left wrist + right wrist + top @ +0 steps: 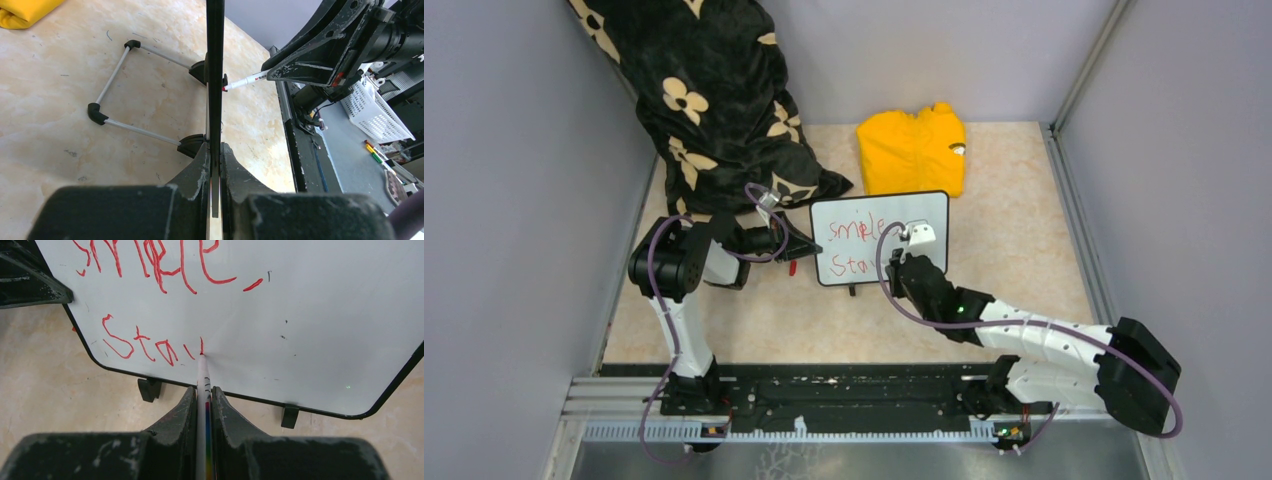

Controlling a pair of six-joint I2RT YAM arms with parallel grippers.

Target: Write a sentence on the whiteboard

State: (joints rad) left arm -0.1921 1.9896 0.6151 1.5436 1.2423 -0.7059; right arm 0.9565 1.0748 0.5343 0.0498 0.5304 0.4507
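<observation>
The whiteboard [929, 205] stands upright mid-table on its black feet [290, 416]. My left gripper [804, 243] is shut on its left edge; in the left wrist view the black rim [215, 75] runs straight between the closed jaws of that gripper [215, 150]. My right gripper [204, 392] is shut on a slim white marker [202, 372]. The marker's red tip touches the board at the end of the lower line. The sentence [150, 270] is in red: "smile," above and "Sta" [140, 345] plus two short strokes below. From above, my right gripper [899, 262] covers the board's lower right.
A folded yellow garment [912, 150] lies behind the board. A black cloth with cream flowers [714, 100] is heaped at the back left, close to my left arm. The board's wire stand [115, 100] rests on the table behind it. A small red piece [792, 268] lies under my left gripper.
</observation>
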